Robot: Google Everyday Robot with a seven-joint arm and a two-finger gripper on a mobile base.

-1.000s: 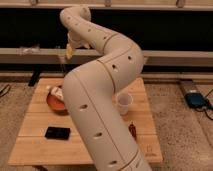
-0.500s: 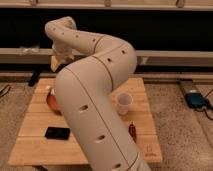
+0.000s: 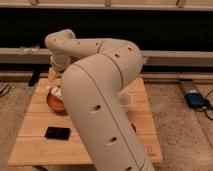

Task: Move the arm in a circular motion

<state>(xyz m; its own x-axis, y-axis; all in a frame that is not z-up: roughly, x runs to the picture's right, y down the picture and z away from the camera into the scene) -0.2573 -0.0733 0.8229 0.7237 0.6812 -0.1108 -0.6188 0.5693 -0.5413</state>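
The arm (image 3: 100,95) is a thick cream-white tube with small dark holes and fills the middle of the camera view. It rises from the bottom right, bends at a bulbous elbow (image 3: 120,55), then reaches left to a rounded wrist joint (image 3: 61,42). From there it turns down toward the table's far left part. The gripper (image 3: 54,75) hangs below that joint, well above an orange-red bowl (image 3: 54,102), and the arm partly hides it.
A low wooden table (image 3: 35,145) carries the bowl, a black phone (image 3: 57,133), a white cup (image 3: 125,101) and a small reddish-brown item (image 3: 134,128). A blue device (image 3: 196,100) with a cable lies on the floor at right. A dark wall runs behind.
The arm's upper end has swung to the left and dropped lower over the last second. The elbow has come forward and now covers more of the table.
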